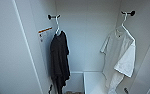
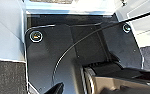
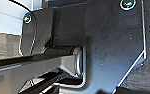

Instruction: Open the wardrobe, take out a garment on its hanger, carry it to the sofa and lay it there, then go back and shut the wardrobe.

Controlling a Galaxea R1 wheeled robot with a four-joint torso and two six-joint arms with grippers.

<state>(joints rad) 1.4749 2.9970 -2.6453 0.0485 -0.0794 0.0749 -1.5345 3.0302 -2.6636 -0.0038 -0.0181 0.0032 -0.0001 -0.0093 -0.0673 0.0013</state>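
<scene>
White thin shirt (image 1: 121,53) hangs long and straight down on its thin white hanger (image 1: 124,25), inside the open white wardrobe (image 1: 88,37); whether either pincer is open cannot be told

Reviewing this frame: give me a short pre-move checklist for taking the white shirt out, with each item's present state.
1. Wardrobe open, interior exposed: ok.
2. White shirt hanging on the right: ok.
3. Its hanger seated on the black hook: ok.
4. Black shirt hangs apart on the left, clear of the white one: ok.
5. Gripper states: cannot tell.
</scene>
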